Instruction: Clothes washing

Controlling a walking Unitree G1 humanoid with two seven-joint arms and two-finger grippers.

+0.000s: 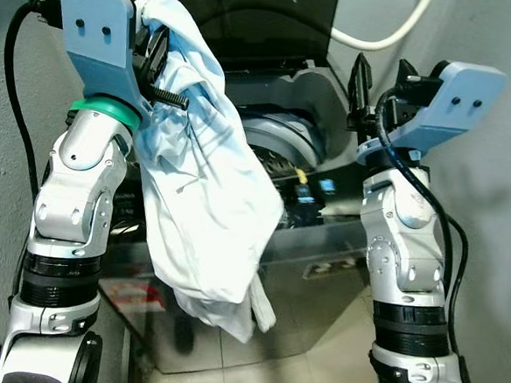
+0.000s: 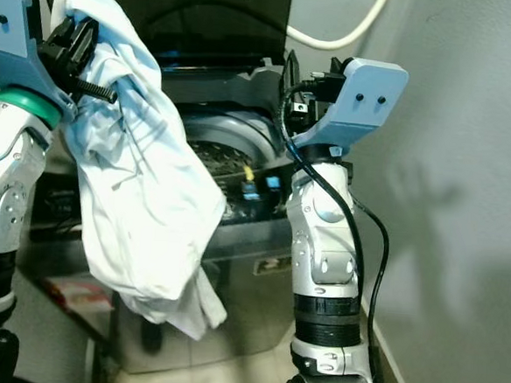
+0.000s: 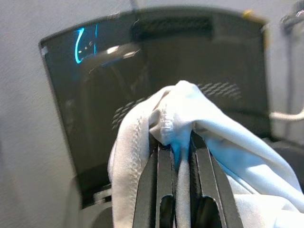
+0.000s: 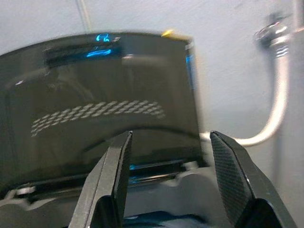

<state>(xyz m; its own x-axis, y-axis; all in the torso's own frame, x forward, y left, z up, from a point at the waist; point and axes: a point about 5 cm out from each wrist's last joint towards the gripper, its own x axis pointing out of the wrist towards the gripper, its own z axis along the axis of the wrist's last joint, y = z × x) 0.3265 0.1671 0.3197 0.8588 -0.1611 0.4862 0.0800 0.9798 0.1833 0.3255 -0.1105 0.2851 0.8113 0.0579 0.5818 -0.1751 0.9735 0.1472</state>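
- Left claw (image 3: 175, 156) is clamped on a pale shirt (image 1: 207, 197), held high before the washer (image 1: 285, 150).
- Right claw (image 4: 168, 166) hangs spread, empty, by the raised lid (image 4: 95, 99).
- Loading step: judged next, carry the shirt over the drum and release.

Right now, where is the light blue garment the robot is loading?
The light blue garment hangs from the left gripper, raised on the robot's left, in front of the open top-loading washing machine and not yet in the drum.

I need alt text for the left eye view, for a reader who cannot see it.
The left tool holds a crumpled pale blue cloth garment raised over an open grey top-loading washing machine. The right tool hovers open and empty beside the dark raised lid.
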